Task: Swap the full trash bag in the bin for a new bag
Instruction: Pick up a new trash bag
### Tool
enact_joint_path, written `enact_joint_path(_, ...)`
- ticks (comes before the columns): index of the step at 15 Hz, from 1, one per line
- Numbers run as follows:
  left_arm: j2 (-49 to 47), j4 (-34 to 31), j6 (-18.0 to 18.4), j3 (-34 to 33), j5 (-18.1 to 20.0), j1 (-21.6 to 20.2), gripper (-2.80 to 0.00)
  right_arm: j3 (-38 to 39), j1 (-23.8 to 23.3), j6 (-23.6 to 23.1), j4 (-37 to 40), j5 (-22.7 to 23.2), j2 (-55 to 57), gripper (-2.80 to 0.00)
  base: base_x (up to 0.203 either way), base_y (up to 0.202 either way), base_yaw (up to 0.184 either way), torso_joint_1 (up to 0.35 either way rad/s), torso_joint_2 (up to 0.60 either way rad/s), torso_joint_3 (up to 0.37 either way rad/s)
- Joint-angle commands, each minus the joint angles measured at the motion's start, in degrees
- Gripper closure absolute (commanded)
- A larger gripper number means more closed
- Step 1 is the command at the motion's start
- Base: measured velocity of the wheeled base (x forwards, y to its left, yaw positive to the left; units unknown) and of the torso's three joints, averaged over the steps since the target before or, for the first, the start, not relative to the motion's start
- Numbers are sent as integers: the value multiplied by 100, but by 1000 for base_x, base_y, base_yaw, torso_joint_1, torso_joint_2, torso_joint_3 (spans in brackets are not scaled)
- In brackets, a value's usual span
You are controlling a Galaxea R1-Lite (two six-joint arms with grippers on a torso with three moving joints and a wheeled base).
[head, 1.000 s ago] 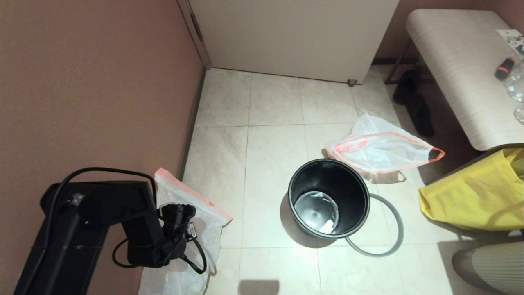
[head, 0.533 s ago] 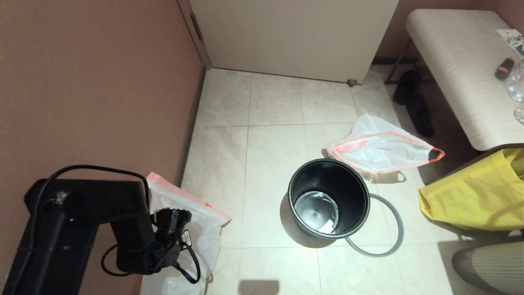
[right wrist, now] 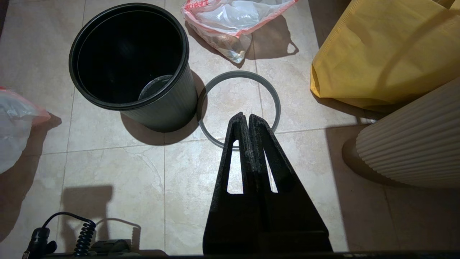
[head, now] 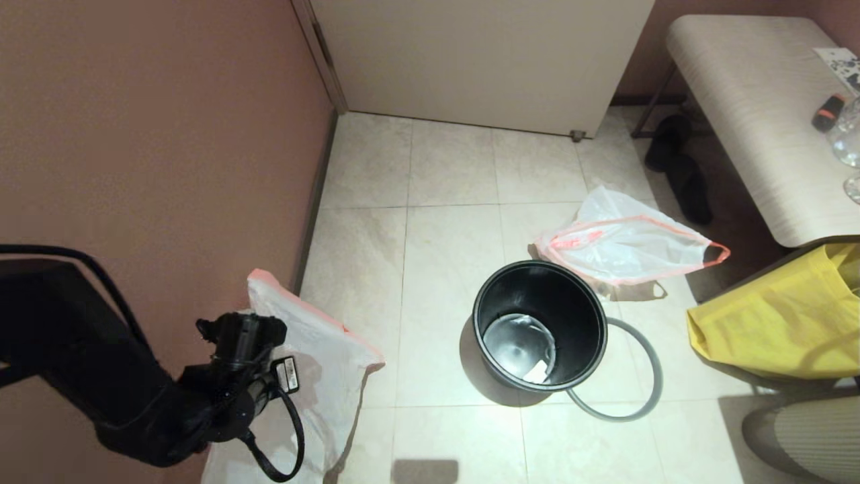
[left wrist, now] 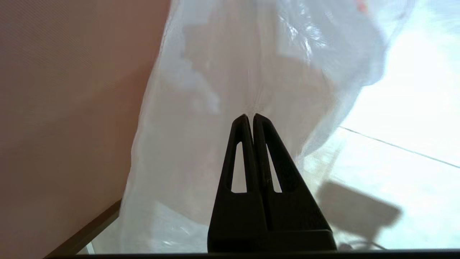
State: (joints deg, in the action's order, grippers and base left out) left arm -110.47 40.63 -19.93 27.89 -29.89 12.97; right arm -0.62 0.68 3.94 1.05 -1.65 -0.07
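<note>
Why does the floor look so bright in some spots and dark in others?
Head view: light pools on the tiles around the bin, which casts a shadow leftward. Left wrist view: glare washes out the floor beyond the new trash bag. Right wrist view: the big yellow bag shadows the tiles.

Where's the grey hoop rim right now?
In the head view, the grey hoop rim lies flat on the floor against the right side of the bin, with the yellow bag further right.
</note>
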Motion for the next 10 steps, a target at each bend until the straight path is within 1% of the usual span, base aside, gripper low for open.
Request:
enact_joint_path(1,1209,-487,-19,-15,-21,232,0,1,2,2,1,-2,7,0,0,0,0,0,0,0)
enact_joint_path(2,1659,-993,-34,82,-21,408,0,1,2,2,1,-2,7,0,0,0,0,0,0,0)
enact_joint_path(4,2521,-2206,-180,553,7,887,0,1,2,8,1,-2,7,0,0,0,0,0,0,0)
enact_joint_path(6,3206,-3699,-436,1421,182,1574,0,1,2,9,1,-2,7,0,0,0,0,0,0,0)
enact_joint_path(7,3366,-4494,-560,1806,237,1817,0,1,2,2,1,-2,7,0,0,0,0,0,0,0)
enact_joint_path(8,3411,-5170,-715,2018,238,1940,0,1,2,2,1,-2,7,0,0,0,0,0,0,0)
enact_joint_path(9,3330,-5506,-943,2053,188,1953,0,1,2,11,1,-2,7,0,0,0,0,0,0,0)
enact_joint_path(10,3201,-5554,-1069,1982,167,1879,0,1,2,2,1,-2,7,0,0,0,0,0,0,0)
